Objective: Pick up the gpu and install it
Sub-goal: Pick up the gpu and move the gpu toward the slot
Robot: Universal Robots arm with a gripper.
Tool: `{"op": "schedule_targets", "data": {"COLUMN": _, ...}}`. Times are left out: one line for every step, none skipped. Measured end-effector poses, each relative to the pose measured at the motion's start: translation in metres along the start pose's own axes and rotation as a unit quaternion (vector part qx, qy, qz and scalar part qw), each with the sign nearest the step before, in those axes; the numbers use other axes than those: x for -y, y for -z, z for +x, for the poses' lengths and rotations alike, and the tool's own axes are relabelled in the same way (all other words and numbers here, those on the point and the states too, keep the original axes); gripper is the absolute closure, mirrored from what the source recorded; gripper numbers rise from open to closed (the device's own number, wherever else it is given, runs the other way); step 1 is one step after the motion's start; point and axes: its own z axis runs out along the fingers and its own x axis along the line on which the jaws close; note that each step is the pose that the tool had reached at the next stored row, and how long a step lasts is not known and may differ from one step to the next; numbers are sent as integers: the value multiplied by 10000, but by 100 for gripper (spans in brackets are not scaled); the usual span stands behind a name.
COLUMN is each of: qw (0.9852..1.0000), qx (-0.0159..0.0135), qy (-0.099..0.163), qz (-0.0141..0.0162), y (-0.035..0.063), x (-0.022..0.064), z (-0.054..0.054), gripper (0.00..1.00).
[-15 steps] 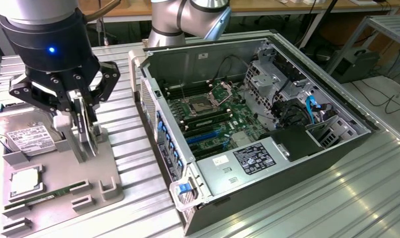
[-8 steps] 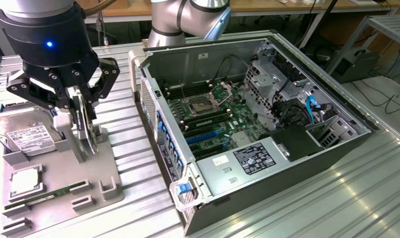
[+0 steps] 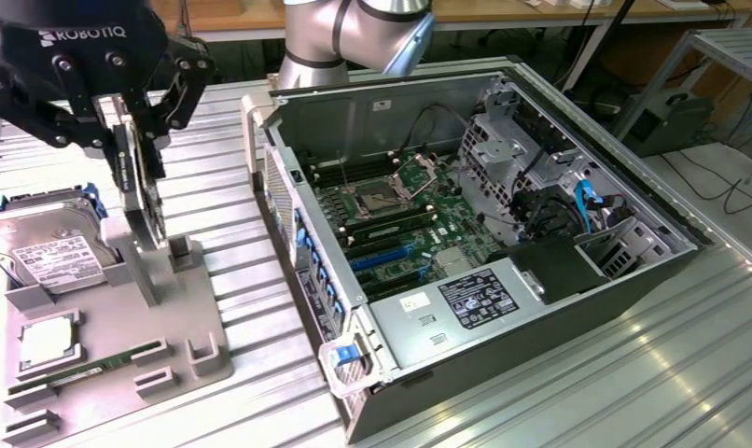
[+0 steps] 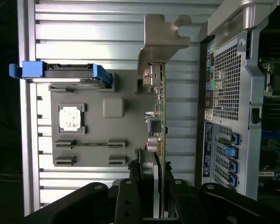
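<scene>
One gripper point(image 3: 137, 140) narrowly clamped on one upright gpu point(image 3: 149, 210), one hard drive point(image 3: 52, 257), one RAM stick point(image 3: 84, 371), one open computer case point(image 3: 364, 112), ribbed metal table point(image 3: 675, 373), desks point(image 3: 513, 11) behind

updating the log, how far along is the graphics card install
Done: the gripper is clamped on the graphics card. In hand: the card stands upright over the grey parts tray, beside the open computer case; whether it is clear of the tray I cannot tell. Left: it is not yet seated on the motherboard.
</scene>
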Motion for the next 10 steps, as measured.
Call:
{"op": "schedule_targets", "data": {"qw": 10000, "qx": 0, "qy": 0, "qz": 0, "y": 143, "x": 0, "z": -7, "gripper": 72}}
{"op": "schedule_targets", "data": {"qw": 10000, "qx": 0, "qy": 0, "qz": 6, "y": 135, "x": 1, "z": -39, "gripper": 72}}
{"op": "schedule_targets", "data": {"qw": 10000, "qx": 6, "qy": 1, "qz": 20, "y": 94, "x": 3, "z": -200, "gripper": 72}}
{"op": "schedule_targets", "data": {"qw": 10000, "qx": 11, "qy": 0, "qz": 21, "y": 84, "x": 4, "z": -280, "gripper": 72}}
{"op": "schedule_targets", "data": {"qw": 10000, "qx": 13, "qy": 0, "qz": 21, "y": 79, "x": 5, "z": -334, "gripper": 72}}
{"op": "schedule_targets", "data": {"qw": 10000, "qx": 15, "qy": 1, "qz": 21, "y": 73, "x": 6, "z": -426, "gripper": 72}}
{"op": "schedule_targets", "data": {"qw": 10000, "qx": 15, "qy": 0, "qz": 21, "y": 70, "x": 7, "z": -527, "gripper": 72}}
{"op": "schedule_targets", "data": {"qw": 10000, "qx": 16, "qy": 0, "qz": 21, "y": 65, "x": 9, "z": -657, "gripper": 72}}
{"op": "schedule_targets", "data": {"qw": 10000, "qx": 15, "qy": 0, "qz": 21, "y": 60, "x": 11, "z": -805, "gripper": 72}}
{"op": "schedule_targets", "data": {"qw": 10000, "qx": 15, "qy": 0, "qz": 21, "y": 54, "x": 13, "z": -954, "gripper": 72}}
